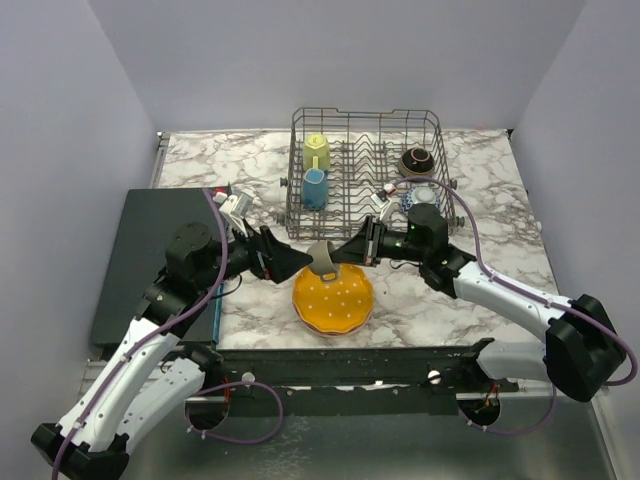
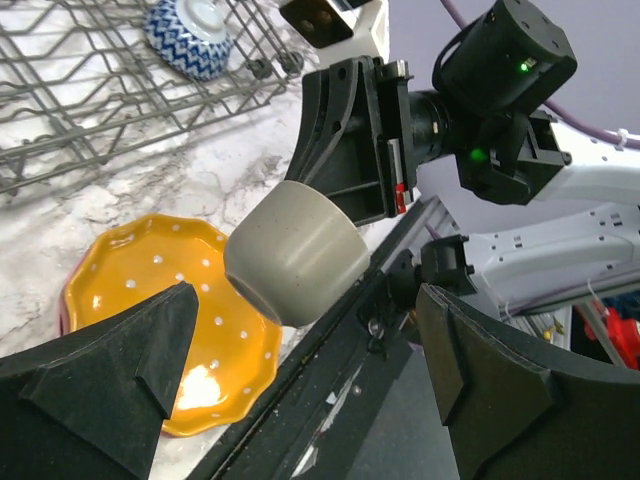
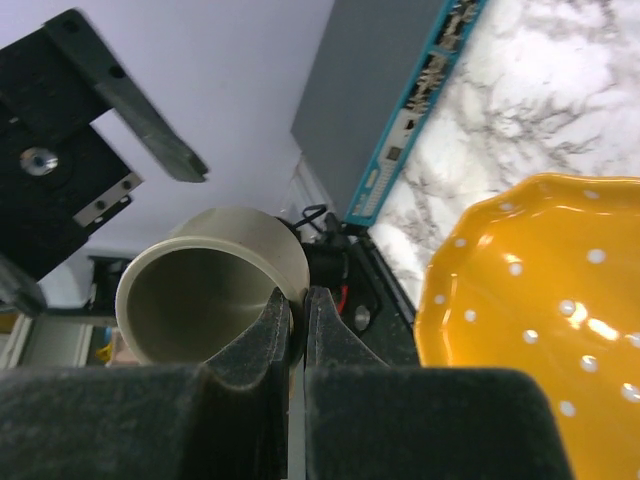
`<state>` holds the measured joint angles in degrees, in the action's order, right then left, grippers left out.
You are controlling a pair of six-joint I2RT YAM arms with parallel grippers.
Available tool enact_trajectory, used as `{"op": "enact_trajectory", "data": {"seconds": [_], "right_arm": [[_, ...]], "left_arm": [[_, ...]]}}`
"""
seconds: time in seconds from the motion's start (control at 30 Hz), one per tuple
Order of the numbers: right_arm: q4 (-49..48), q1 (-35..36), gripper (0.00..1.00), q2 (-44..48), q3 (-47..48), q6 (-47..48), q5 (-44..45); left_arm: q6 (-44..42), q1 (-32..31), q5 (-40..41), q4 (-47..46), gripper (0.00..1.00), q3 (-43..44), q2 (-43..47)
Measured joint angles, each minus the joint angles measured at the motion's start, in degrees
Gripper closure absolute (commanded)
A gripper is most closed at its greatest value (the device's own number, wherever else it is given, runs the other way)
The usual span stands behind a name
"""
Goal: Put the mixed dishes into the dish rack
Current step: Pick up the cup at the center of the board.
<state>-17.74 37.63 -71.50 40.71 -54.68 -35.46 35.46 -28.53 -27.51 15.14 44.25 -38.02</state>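
Right jaws are clamped on the grey mug [image 3: 210, 280], pinching its wall at the rim. The mug is in the air, tipped on its side with its mouth toward the right arm, over the far edge of the orange dotted plate [image 1: 332, 300]. Left jaws are wide apart, one finger either side of the mug's base, not touching it. The plate lies flat on the marble table [image 1: 480, 230], just in front of the dish rack [image 1: 370, 112]. The rack holds a yellow mug [image 1: 317, 150], a blue mug [image 1: 315, 187], a brown bowl [image 1: 416, 160] and a blue-patterned bowl [image 2: 190, 35].
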Motion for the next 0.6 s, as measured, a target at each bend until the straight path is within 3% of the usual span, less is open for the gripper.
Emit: {"op": "enact_trajectory", "data": {"seconds": [0.27,0.6], "right_arm": [[-10.56,-0.24,0.99,0.26,-1.75,-6.45,-9.62],[-25.05,-0.24,0.99,-1.95,-2.78,-17.07,-15.28]], "left_arm": [[-1.03,0.0,-6.64,-2.56,0.01,1.22,-3.39],[0.04,0.0,-13.35,-9.35,0.01,1.75,-4.26]]}}
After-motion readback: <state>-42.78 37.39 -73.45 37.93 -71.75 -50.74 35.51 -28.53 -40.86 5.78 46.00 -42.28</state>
